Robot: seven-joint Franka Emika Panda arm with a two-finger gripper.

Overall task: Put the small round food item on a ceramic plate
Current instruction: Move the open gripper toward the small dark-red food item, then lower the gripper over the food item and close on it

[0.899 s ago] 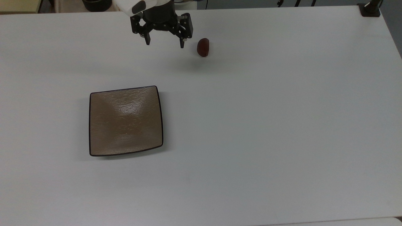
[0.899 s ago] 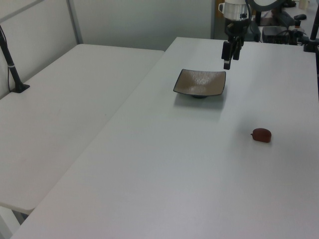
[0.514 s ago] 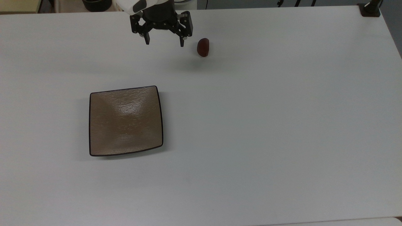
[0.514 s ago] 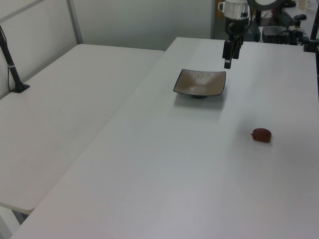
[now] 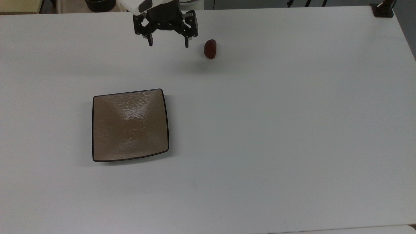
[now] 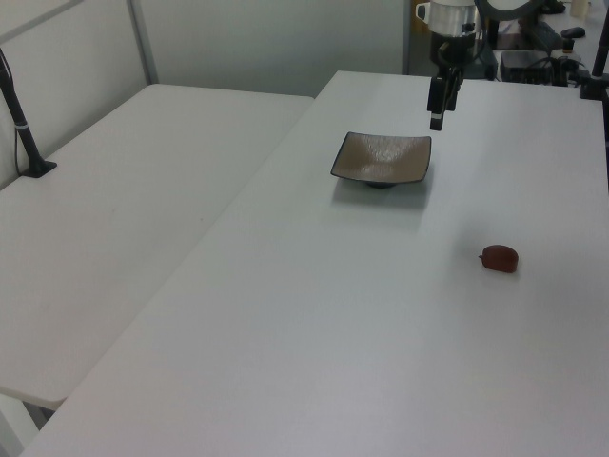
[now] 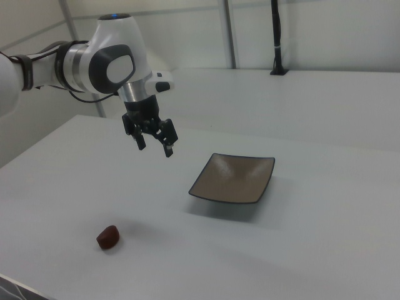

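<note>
Hand (image 5: 168,45) spread, empty, unlabelled.

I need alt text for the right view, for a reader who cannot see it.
A white robot arm holds its open gripper in the air above a white table. A small dark red food item lies on the table near the front, and an empty square brown plate sits apart from it.
</note>
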